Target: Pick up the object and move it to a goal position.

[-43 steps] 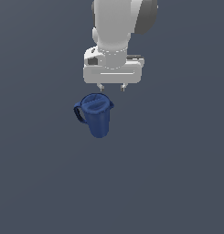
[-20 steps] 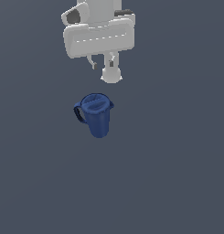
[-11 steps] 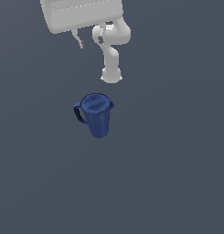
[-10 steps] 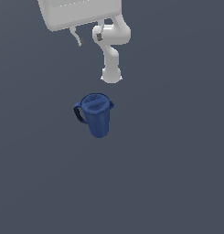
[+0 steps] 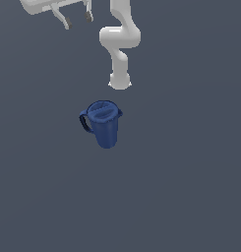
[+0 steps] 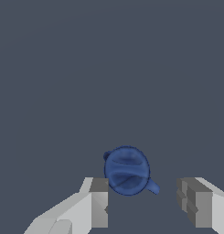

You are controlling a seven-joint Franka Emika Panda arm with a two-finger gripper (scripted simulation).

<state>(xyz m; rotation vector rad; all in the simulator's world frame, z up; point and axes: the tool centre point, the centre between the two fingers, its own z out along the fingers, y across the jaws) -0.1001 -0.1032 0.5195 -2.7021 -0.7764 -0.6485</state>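
Note:
The dark blue pitcher [image 5: 104, 123] stands upright on the grey floor near the middle of the exterior view, its dark loop handle towards the exterior view's left. My gripper [image 5: 77, 19] is open and empty, high at the upper left of the exterior view, far above the pitcher. In the wrist view the pitcher [image 6: 127, 170] shows from above, small and far below, between my two spread fingers [image 6: 98, 201].
The white arm base [image 5: 119, 79] stands on the grey floor just behind the pitcher, with the arm links [image 5: 120, 37] rising above it. A plain dark grey floor [image 5: 191, 187] lies all around.
The gripper has risen and swung towards the exterior view's left, away from the pitcher. The pitcher has not moved.

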